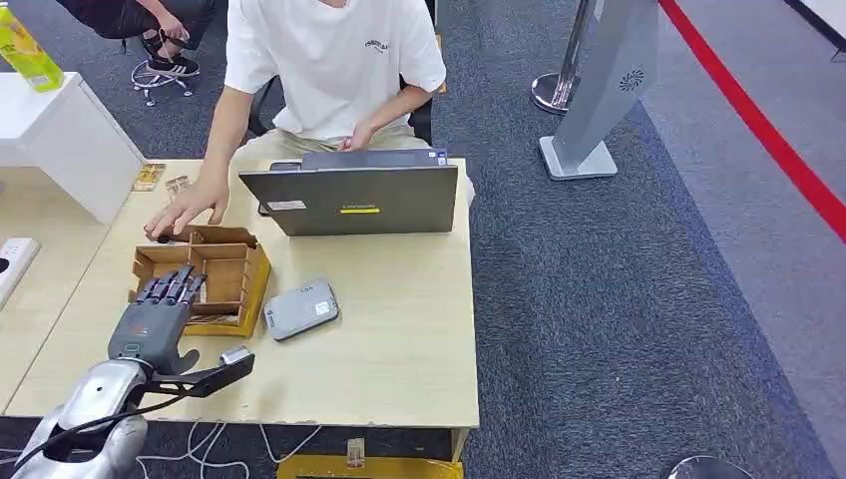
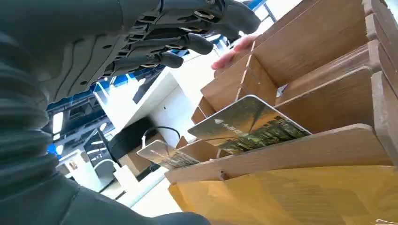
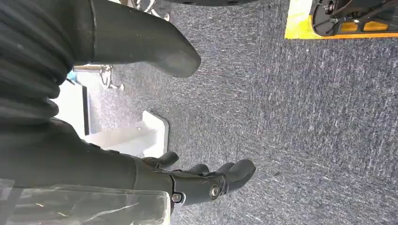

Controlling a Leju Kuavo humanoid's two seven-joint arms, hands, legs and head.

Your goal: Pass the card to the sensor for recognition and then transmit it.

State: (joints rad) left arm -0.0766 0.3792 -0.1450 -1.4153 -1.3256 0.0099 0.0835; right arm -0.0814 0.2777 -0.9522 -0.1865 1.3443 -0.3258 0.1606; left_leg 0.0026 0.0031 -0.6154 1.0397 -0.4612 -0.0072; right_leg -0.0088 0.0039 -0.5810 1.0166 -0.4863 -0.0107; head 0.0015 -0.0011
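A wooden card holder (image 1: 205,276) with several slots stands on a yellow base on the left part of the table. In the left wrist view two cards (image 2: 244,125) (image 2: 163,153) lean in the slots of the card holder (image 2: 324,101). My left hand (image 1: 160,317) hovers over the holder's near side, fingers stretched over the slots, thumb out to the right, holding nothing. The same left hand (image 2: 155,42) has straight fingers above the cards. The grey card sensor (image 1: 299,310) lies just right of the holder. My right hand (image 3: 206,180) hangs over the carpet, fingers loosely apart and empty.
A person in a white shirt sits behind the table; their hand (image 1: 185,212) rests at the holder's far edge. A grey laptop (image 1: 354,198) stands open at the back. A white cabinet (image 1: 60,140) is at the left. The light wooden table (image 1: 399,339) ends near my body.
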